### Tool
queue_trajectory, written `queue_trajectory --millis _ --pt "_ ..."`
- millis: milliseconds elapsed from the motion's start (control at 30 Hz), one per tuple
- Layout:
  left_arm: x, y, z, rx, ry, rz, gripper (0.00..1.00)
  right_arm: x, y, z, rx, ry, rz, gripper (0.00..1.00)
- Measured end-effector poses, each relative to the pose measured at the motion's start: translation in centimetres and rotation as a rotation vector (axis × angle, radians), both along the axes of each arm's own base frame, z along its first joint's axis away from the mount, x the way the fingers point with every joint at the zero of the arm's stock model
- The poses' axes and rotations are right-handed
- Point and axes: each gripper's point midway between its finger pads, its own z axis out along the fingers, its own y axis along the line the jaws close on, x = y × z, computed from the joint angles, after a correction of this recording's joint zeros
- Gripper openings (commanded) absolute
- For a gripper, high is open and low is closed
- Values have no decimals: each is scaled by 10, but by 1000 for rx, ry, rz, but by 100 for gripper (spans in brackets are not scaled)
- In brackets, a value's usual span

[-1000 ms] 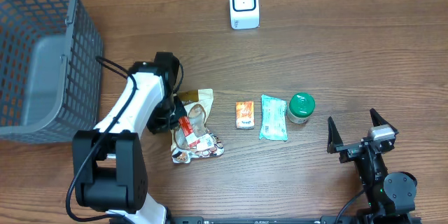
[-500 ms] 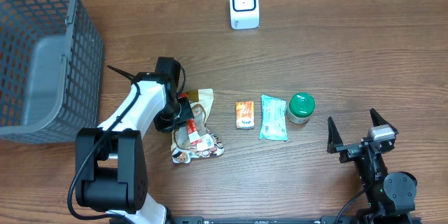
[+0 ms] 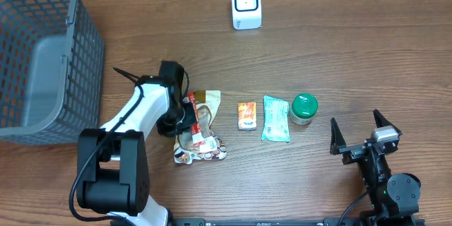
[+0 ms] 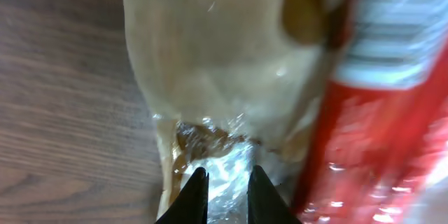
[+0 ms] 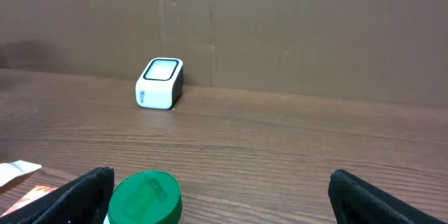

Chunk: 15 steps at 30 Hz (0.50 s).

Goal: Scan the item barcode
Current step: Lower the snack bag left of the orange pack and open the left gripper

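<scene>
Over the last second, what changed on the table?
The left gripper slid a little to the right, jaws nearly shut on the clear edge of the snack bag. The bag's top corner shifted right with it. Unchanged: right gripper open and parked, orange packet, teal sachet, green-lidded jar, scanner, basket.

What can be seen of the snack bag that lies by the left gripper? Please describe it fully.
The snack bag is a crinkled pouch of clear, shiny film with tan and brown contents and a red-and-white label. It lies flat on the wooden table, left of a small orange packet and apart from it. The left gripper is at its left side, its fingers close together over a wrinkled bit of film; whether they pinch it cannot be told.
</scene>
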Motion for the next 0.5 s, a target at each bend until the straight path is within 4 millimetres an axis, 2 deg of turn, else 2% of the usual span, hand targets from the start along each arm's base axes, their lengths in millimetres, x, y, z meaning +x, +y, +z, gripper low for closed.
queue_trajectory --millis 233,400,500 --pt "-18 1 -11 4 39 -1 14 0 0 0 1 0 1 100" --pt "-12 1 -12 -1 -15 -1 14 0 0 0 1 0 1 100" --pt "1 0 -12 -7 -76 -1 14 0 0 0 1 0 0 100"
